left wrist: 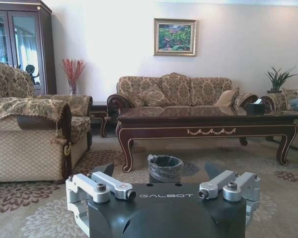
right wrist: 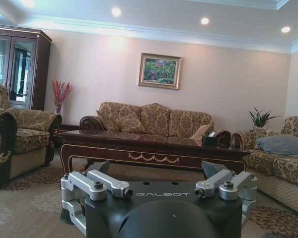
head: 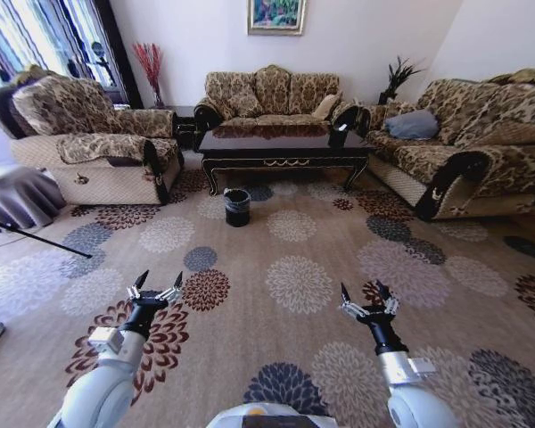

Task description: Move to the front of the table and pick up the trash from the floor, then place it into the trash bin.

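Note:
The table (head: 285,147) stands far ahead on the carpet, in front of the back sofa; its gold-trimmed front edge also shows in the left wrist view (left wrist: 208,130) and the right wrist view (right wrist: 154,157). The black trash bin (head: 237,207) sits on the floor just before the table's left end, its liner rim facing the left wrist camera (left wrist: 165,166). No trash can be made out on the patterned floor. My left gripper (head: 158,283) and right gripper (head: 366,292) are held low in front of me, both open and empty, well short of the bin.
A floral carpet (head: 294,285) stretches between me and the table. An armchair (head: 89,143) flanks the left, a long sofa (head: 464,152) the right. A black tissue box (head: 339,135) stands on the table. A thin dark rod (head: 36,236) lies at the left.

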### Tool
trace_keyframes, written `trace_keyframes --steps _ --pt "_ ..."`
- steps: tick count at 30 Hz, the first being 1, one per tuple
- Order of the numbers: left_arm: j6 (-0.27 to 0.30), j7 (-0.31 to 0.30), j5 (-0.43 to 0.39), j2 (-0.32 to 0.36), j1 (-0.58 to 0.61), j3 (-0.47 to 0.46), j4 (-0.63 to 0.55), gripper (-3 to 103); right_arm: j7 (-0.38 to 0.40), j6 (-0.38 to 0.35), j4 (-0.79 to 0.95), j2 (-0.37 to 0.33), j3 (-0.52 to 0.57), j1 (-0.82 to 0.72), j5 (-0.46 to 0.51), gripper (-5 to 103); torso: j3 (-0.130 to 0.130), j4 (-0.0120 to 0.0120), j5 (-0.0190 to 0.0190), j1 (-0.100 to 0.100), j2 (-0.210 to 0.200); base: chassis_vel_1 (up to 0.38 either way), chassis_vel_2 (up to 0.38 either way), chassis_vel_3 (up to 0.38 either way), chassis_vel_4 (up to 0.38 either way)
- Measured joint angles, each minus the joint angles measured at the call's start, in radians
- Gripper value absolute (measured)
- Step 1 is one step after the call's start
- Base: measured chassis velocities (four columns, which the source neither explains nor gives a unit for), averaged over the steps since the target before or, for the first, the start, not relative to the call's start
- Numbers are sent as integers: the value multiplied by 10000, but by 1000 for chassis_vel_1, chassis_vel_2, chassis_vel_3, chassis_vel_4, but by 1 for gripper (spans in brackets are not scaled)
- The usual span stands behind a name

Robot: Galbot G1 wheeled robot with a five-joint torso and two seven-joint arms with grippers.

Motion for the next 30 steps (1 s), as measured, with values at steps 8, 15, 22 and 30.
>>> trace_keyframes --steps 8,15,22,30 --pt "0 0 0 0 0 0 0 100 0 0 0 -1 0 0 0 100 155 0 0 84 240 0 0 0 0" --pt "0 0 0 0 1 0 0 100 0 0 0 0 0 0 0 100 298 -1 0 197 497 0 0 0 0" --pt "0 0 0 0 1 0 0 100 0 0 0 0 0 0 0 100 449 -1 0 310 762 0 0 0 0" --pt "0 0 0 0 0 0 0 100 0 0 0 0 0 0 0 100 640 -1 0 449 1096 0 0 0 0"
